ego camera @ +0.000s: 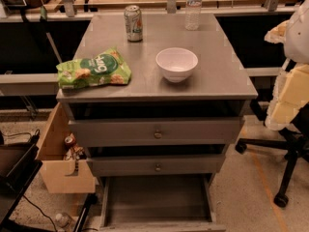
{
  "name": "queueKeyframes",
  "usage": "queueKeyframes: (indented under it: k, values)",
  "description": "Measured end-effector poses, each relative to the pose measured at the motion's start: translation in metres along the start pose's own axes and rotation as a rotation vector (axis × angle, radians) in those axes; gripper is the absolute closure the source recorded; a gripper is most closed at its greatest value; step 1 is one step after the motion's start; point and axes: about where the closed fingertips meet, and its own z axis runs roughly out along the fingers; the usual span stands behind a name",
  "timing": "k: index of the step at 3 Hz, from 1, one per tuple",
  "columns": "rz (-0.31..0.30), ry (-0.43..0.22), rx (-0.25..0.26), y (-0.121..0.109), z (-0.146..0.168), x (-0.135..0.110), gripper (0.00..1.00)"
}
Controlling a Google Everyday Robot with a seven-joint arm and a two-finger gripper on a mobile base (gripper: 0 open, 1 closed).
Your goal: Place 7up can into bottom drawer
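Grey cabinet-top, 7up can; jaws right

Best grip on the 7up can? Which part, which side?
Probably the mid-body of the small silver-white aluminium 7up can with green markings, coming from the front through the gap between the green snack bag and white bowl. It stands upright at the back-left of the grey cabinet top, round wall exposed, nothing touching it. The tool is partly in view at the right edge.
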Motion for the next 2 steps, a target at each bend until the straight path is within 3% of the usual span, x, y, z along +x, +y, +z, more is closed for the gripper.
queueKeyframes:
  k: [1, 2]
  values:
    - [0.000, 0.000, 0.000, 0.0000, 0.0000, 0.0000, 0.00]
    - [0.030, -0.055, 0.037, 0.0025, -0.0015, -0.0056, 0.00]
